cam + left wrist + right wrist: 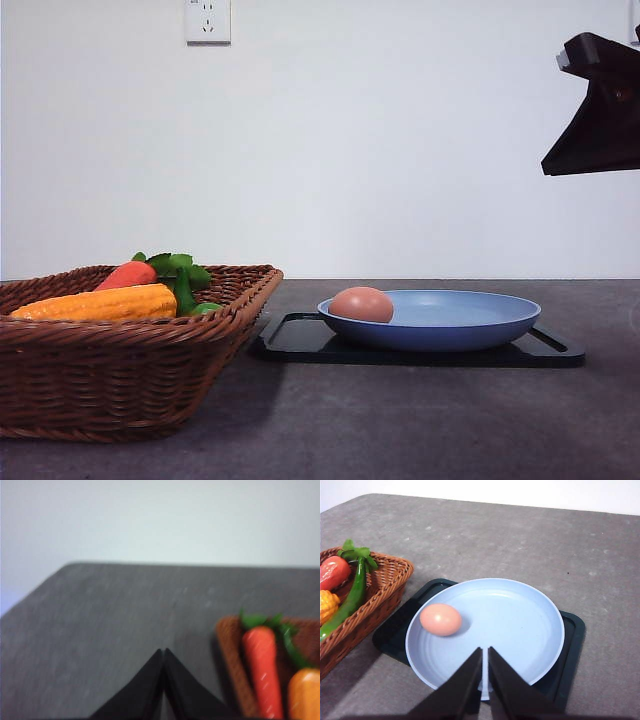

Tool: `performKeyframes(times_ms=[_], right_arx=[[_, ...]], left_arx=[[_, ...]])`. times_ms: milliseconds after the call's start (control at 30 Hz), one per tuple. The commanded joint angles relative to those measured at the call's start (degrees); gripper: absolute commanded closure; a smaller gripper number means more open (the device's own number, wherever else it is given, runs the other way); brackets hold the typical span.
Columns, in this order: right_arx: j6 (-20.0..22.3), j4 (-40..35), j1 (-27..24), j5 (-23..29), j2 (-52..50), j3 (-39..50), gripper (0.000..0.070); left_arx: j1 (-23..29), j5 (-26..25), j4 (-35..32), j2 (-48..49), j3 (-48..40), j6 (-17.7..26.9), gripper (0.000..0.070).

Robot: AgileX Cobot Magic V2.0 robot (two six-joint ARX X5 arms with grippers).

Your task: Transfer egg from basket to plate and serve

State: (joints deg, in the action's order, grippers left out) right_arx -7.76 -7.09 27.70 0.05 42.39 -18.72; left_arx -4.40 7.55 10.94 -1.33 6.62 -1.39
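Egg [440,619] lies inside the plate [520,630], on the side of the plate nearest the basket [120,375], resting against the inner slope of the rim. Plate sits on a flat black tray [310,340], which rests on the grey bench [420,420]; the tray corner is just beside the basket's flared side. Basket holds a carrot [127,274], a corn cob [100,303] and a green vegetable [352,592]. Right end effector [484,652]: in the right wrist view its two fingers are pressed nearly together with only a thin slit between them, gripping nothing; it hangs above the plate's near rim, with the egg apart from it, off toward the basket side of the plate. In the front view a dark part of the right arm [598,110] is high above the plate's far side from the basket. Left end effector [163,652]: fingers closed tip to tip, empty, over bare bench just beside the basket; that view is blurred.
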Motion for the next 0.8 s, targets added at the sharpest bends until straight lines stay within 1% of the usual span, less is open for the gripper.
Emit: performKeyframes(times_ms=[0,167,267,400,767], right_arx=[[-0.6,-0.6,0.3,0.1,0.2,-0.3,0.07],[-0.6,-0.6,0.3,0.1,0.2,-0.3,0.07],[-0.5,-0.6,0.3,0.1,0.2,-0.3,0.07],[-0.6,-0.6,0.3,0.1,0.2,-0.3,0.07],[-0.5,-0.6,0.3,0.1,0.2,-0.3,0.07]], left_arx=[[0.4,-0.1,-0.6,0.7,-1.5,0.1,0.07],[0.7,0.0,0.2,1.2,-5.0,0.1,0.07],[0.7,-0.2,-0.9,1.2,-6.4,0.1,0.07],[0.7,-0.1,-2.3,1.2,-6.4,0.1,0.07],[0.7,-0.1,-2.4,1.2,-6.4,0.1,0.07]])
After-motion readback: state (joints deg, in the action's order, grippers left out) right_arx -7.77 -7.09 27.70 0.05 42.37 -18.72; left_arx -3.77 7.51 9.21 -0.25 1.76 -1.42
